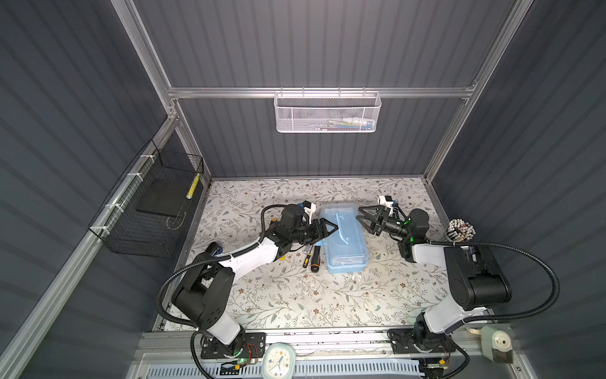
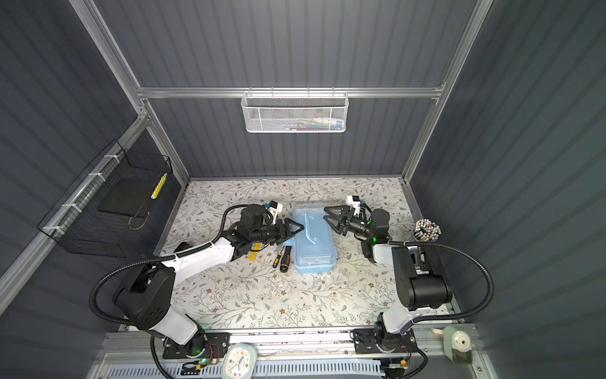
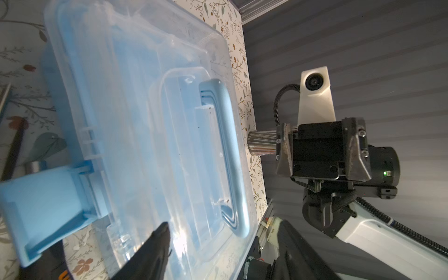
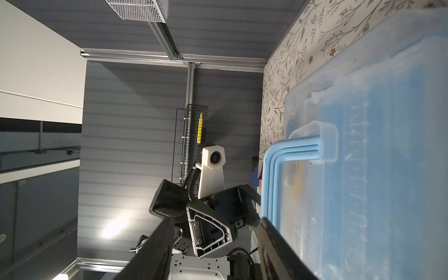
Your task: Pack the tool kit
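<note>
Kit: the tool kit [image 1: 347, 257] sits mid-bench [image 1: 295, 295] between the two arms, with its clear lid [image 3: 135, 121] down on the light-blue base.
Left tool: the left tool [image 1: 334, 227] is at the kit's left long edge, jaws apart. One finger [image 3: 157, 244] hangs low over the lid beside the handle [image 3: 228, 150], and nothing visible is clamped.
Right tool: the right tool [image 1: 365, 220] is empty with jaws apart, just off the kit's far right corner and not touching it.
Loose tools: two screwdrivers [image 1: 315, 259] lie on the bench just beside the kit's left side, not yet inside.
Latch: the blue latch [image 3: 48, 211] juts out from the lid's edge and looks undone.
Step in hand: probably raising the lid so the screwdrivers can go in.
Doing it well: catch the lid's rim or the handle squarely and lift slowly. The light case will likely slide or tip unless the right tool steadies the base, clear of the lid's swing.
Materials: the lid is glossy, see-through plastic with stepped ribs and rounded corners, and probably slippery.
Handle: C-shaped, opaque blue and grooved along its length.
Screwdrivers: black grips banded in orange and yellow.
Bench cover: a matte sheet with a floral print.
</note>
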Action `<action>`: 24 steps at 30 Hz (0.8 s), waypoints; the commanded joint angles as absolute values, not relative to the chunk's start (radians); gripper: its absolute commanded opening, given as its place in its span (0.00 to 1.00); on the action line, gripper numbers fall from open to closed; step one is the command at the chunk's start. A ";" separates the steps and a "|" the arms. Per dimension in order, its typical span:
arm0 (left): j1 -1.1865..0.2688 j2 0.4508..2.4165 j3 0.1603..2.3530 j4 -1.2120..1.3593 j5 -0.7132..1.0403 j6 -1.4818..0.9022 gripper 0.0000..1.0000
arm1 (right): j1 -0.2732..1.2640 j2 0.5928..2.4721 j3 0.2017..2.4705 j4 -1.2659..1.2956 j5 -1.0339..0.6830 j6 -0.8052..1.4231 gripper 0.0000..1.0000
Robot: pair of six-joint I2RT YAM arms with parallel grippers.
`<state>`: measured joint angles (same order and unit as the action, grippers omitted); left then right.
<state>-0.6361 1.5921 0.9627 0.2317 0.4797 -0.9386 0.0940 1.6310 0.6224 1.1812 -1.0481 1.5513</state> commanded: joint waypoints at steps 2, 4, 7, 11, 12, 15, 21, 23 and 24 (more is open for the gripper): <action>-0.638 1.563 0.969 0.180 0.457 -0.917 0.73 | 0.094 1.608 0.616 1.183 -1.065 1.522 0.57; -0.634 1.537 0.963 0.140 0.433 -0.897 0.74 | 0.103 1.592 0.629 1.106 -1.071 1.474 0.57; -0.627 1.514 0.951 0.148 0.419 -0.890 0.75 | 0.133 1.543 0.669 0.848 -1.065 1.305 0.60; -0.603 1.508 0.951 0.139 0.439 -0.890 0.75 | 0.181 1.503 0.738 0.572 -1.033 1.133 0.69; -0.593 1.503 0.943 0.138 0.445 -0.891 0.76 | 0.189 1.508 0.750 0.556 -1.031 1.127 0.71; -0.562 1.490 0.914 0.134 0.457 -0.891 0.78 | 0.223 1.527 0.795 0.474 -1.018 1.081 0.73; -0.541 1.494 0.908 0.115 0.479 -0.879 0.79 | 0.270 1.571 0.907 0.254 -0.973 0.963 0.78; -0.541 1.494 0.913 0.126 0.483 -0.878 0.80 | 0.272 1.573 0.916 0.234 -0.962 0.954 0.80; -0.541 1.498 0.917 0.130 0.489 -0.880 0.80 | 0.271 1.579 0.927 0.217 -0.962 0.946 0.81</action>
<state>-0.5396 1.5146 0.9131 0.1349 0.4553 -0.9051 0.2707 1.5684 0.8955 0.3370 -0.9829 1.0195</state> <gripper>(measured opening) 0.797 0.804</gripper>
